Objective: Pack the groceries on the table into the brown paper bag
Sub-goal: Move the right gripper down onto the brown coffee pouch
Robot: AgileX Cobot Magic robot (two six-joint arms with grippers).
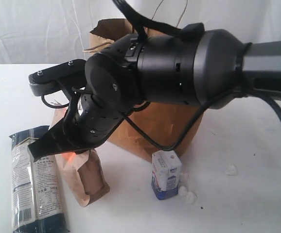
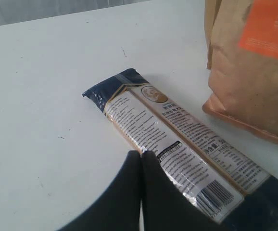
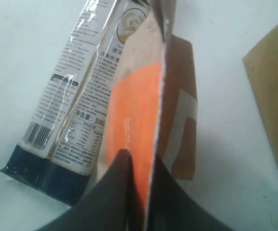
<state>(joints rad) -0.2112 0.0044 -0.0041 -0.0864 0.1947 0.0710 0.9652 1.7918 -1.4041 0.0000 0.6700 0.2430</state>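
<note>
I am holding my right arm stretched across the front of the exterior view from the right, its wrist bending down towards the left side of the white speckled desk. My right claw is pinching the thin top edge of the brown-orange paper pouch, one dark finger pressing on each face (the orange panel is lying under one finger). The pouch is standing tilted, its bottom edge low at the desk; I cannot tell whether it is resting there or hanging just clear.

Just beside the pouch, the long dark-blue noodle packet is lying flat on the desk. My left claw is held nearly level, facing this packet, with its fingers pressed together and nothing between them; I cannot tell if they are touching the wrapper.

The tall crinkled brown kraft paper bag is standing upright behind my right arm, its paper-cord handles showing above. The small white-blue carton is standing upright just in front of the bag, well apart from the pouch, with small white crumbs lying beside it.
</note>
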